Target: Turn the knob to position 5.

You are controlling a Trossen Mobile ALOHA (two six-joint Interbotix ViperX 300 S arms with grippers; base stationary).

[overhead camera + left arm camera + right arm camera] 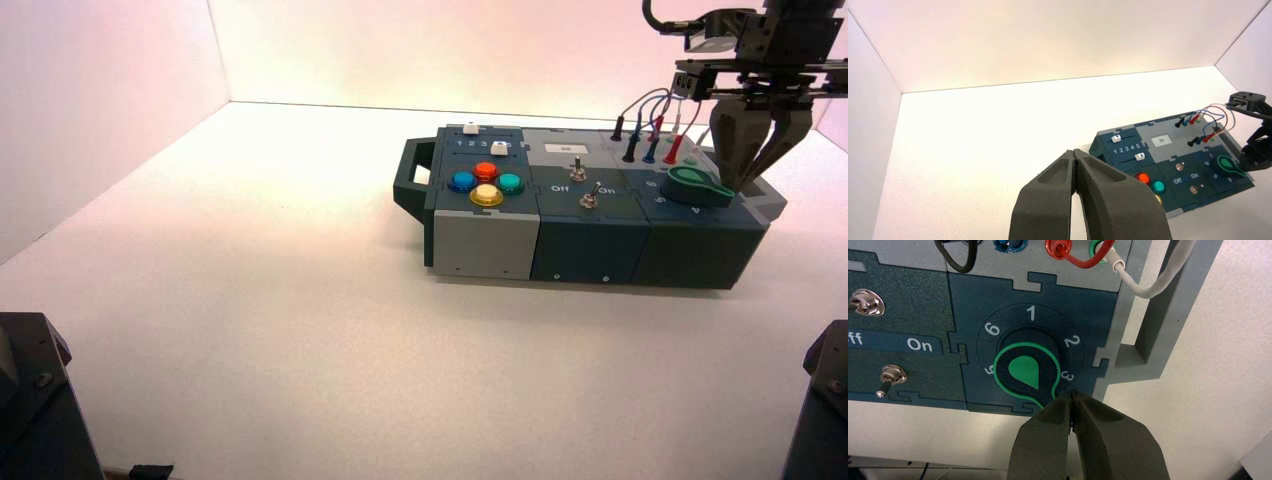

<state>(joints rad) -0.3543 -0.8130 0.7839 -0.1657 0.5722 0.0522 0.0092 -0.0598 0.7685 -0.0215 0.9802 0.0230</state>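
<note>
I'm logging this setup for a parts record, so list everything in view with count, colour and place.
round rotary knob with tapered pointer: one, green and dark, box's right end
white dial numerals: ring around the knob, 5 included
metal toggle switches: two, silver, box's middle
round push buttons: four, red, blue, green, yellow, box's left part
slider caps: two, white, above the buttons
plug-in wires: several, black, blue, red, white, far right part
box: one, grey and dark teal, on the pale table
right claw: one, dark, at the knob
left claw: one, dark, parked left of the box
</note>
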